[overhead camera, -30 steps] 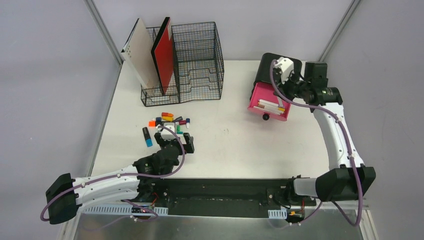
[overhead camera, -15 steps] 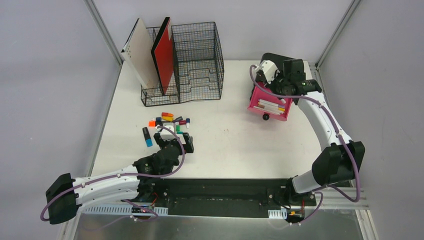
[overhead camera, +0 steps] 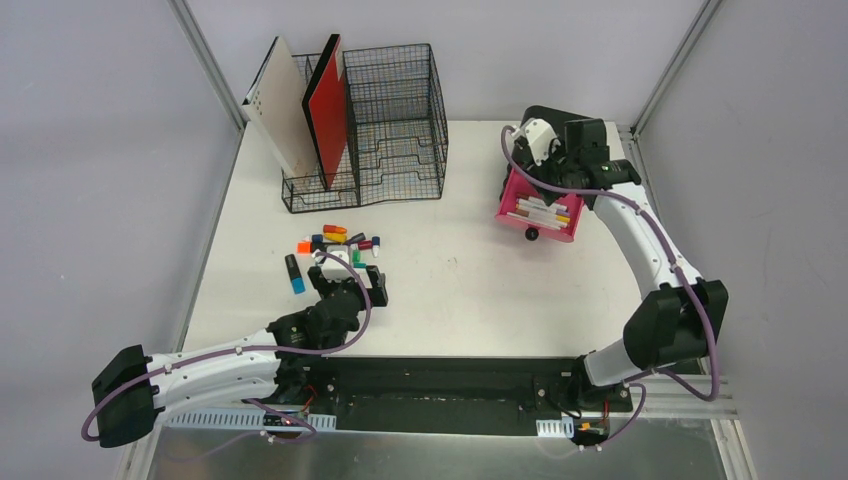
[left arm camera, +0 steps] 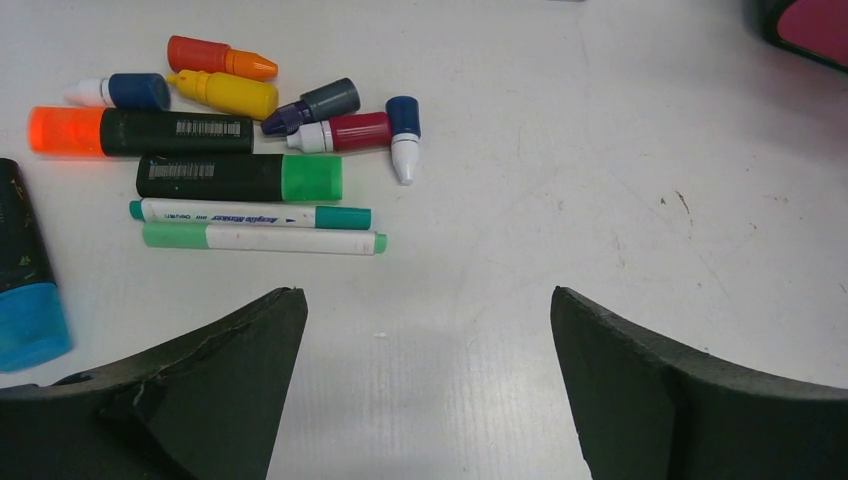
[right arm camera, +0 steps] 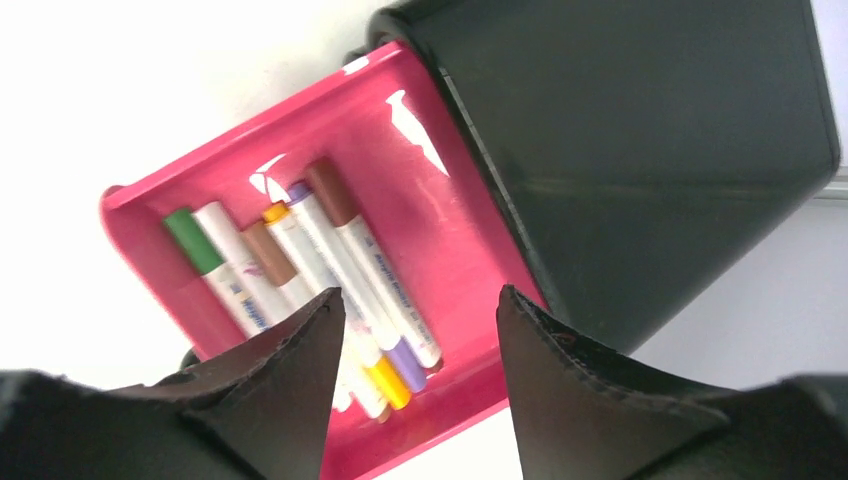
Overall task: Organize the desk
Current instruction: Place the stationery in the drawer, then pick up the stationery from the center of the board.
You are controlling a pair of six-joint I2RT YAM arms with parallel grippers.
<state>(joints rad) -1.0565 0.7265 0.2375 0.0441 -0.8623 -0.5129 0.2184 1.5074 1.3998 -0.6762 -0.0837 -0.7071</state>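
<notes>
Looks down past the right gripper (right arm camera: 420, 295), jaws apart and holding nothing, onto a pink drawer (right arm camera: 400, 150) standing out of a black box (right arm camera: 640, 130). Several markers (right arm camera: 330, 250) side by side in the drawer, capped green, brown, orange and purple. White desk (right arm camera: 150, 80) at upper left.

Left arm (overhead camera: 215, 365) lies low, running from the lower left of the top view toward centre-left, with the elbow at far lower left and the wrist angled up-right. Left gripper (overhead camera: 362, 286) has its jaws spread wide with nothing between them. In the wrist view its dark fingers (left arm camera: 230, 385) sit at the bottom corners. Right arm (overhead camera: 655, 250) rises from the lower right, elbow bent near the right side, forearm reaching up-left. Right gripper (overhead camera: 550, 183) is at upper right, pointing down, jaws parted and holding nothing. In the wrist view its fingers (right arm camera: 570, 390) stand apart.
</notes>
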